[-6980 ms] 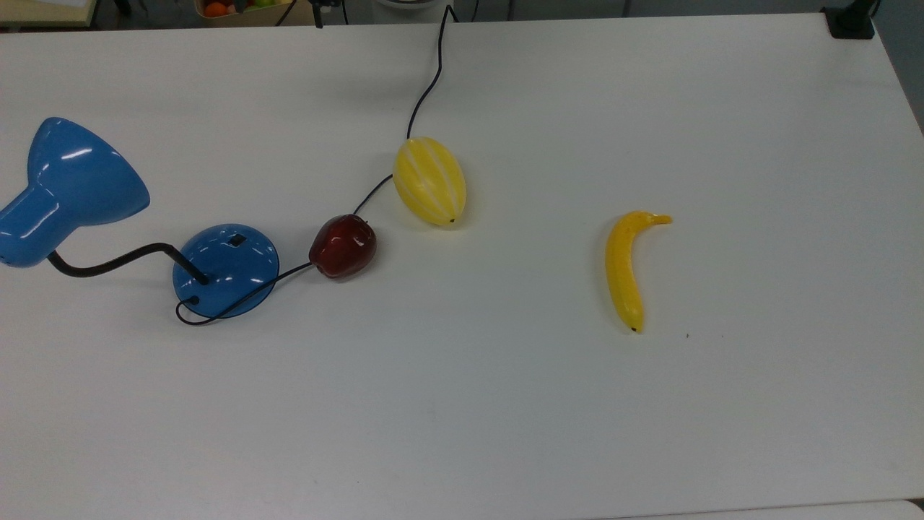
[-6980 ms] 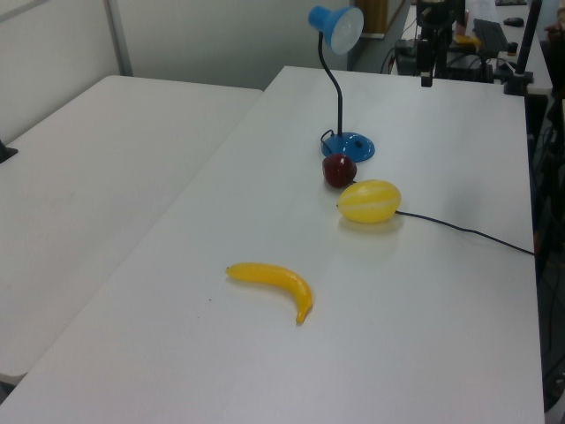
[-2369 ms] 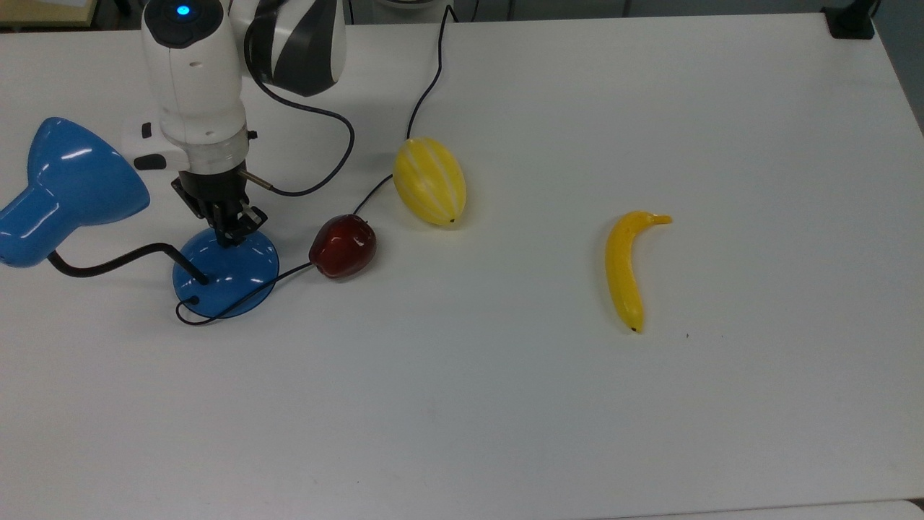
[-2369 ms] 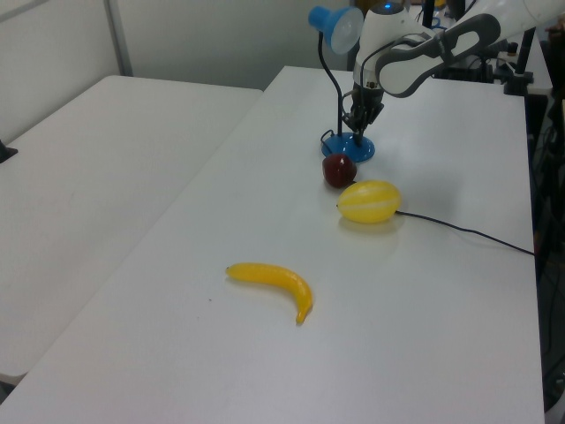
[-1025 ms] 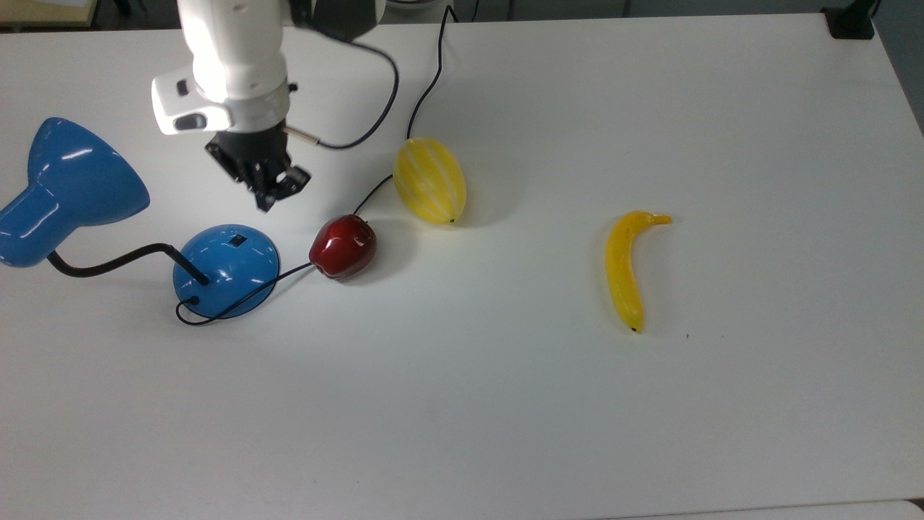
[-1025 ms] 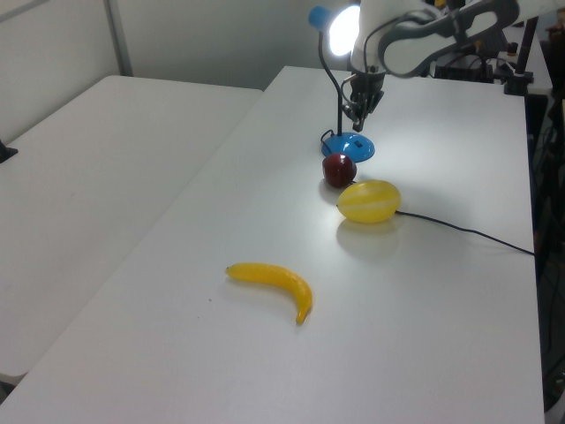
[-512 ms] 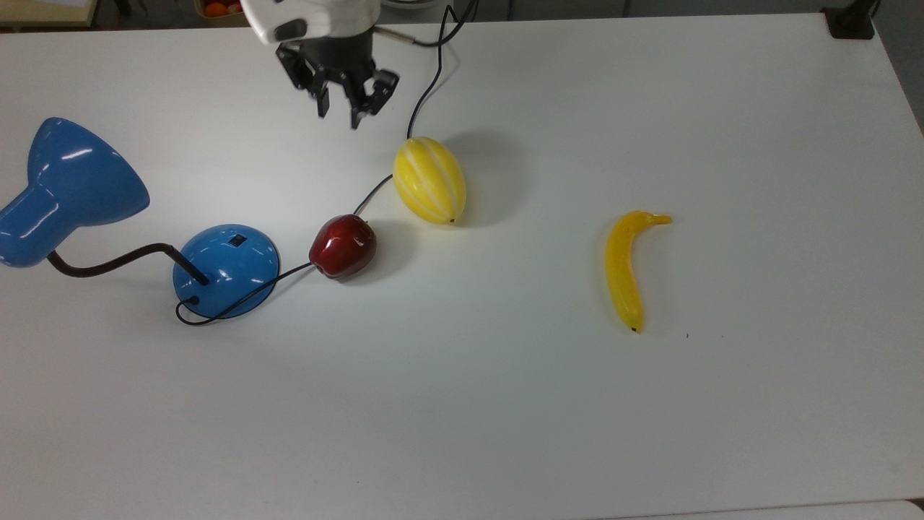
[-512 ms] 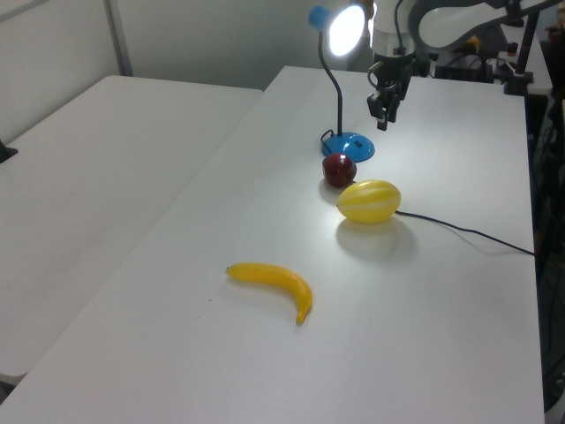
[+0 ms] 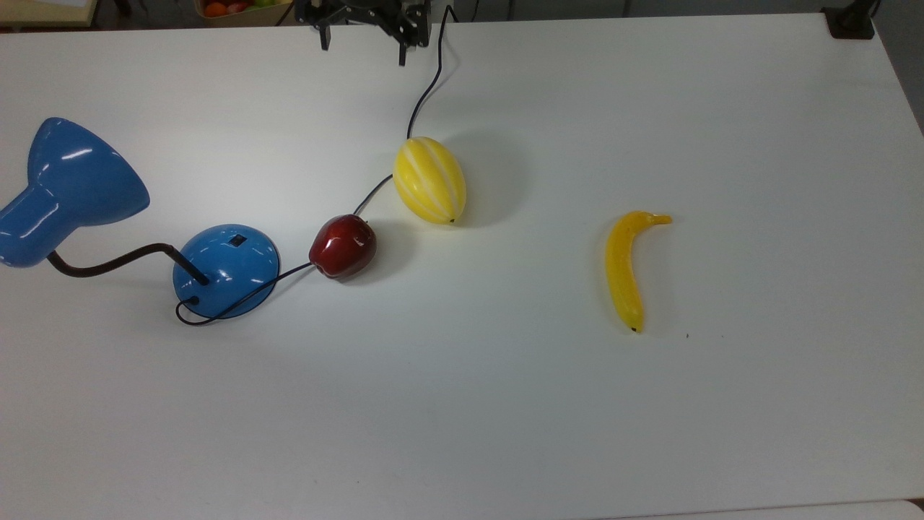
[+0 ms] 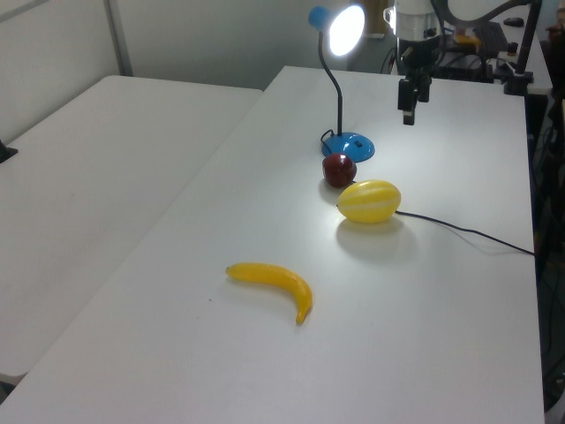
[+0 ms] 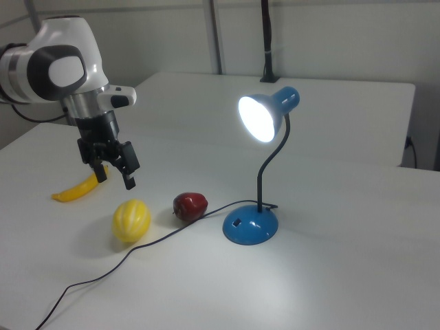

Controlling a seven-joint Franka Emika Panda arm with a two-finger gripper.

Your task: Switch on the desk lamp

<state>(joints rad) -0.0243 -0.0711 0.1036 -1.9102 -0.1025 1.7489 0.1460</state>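
Note:
The desk lamp stands on the white table (image 9: 505,404), and its blue cone shade (image 11: 265,117) glows bright. In the top view its shade (image 9: 72,180) is at the left, with the domed blue base (image 9: 225,269) and small dark switch (image 9: 236,240) beside it. The black gooseneck (image 11: 265,168) rises from the base (image 11: 251,225). My gripper (image 9: 363,45) hangs open and empty at the top view's top edge, far from the base. In the right view my gripper (image 11: 117,179) shows at the upper left. The lit shade (image 10: 344,28) also shows in the left view.
A dark red apple (image 9: 343,245) and a yellow striped melon (image 9: 429,180) lie right of the base, on the lamp's thin black cord (image 9: 426,94). A banana (image 9: 624,267) lies further to the top view's right. A second white table (image 10: 97,177) adjoins at the left view's left.
The gripper rose off the lamp base and drew back to the top view's top edge, its fingers spreading wider. The lamp, dark 2.4 s ago, is lit.

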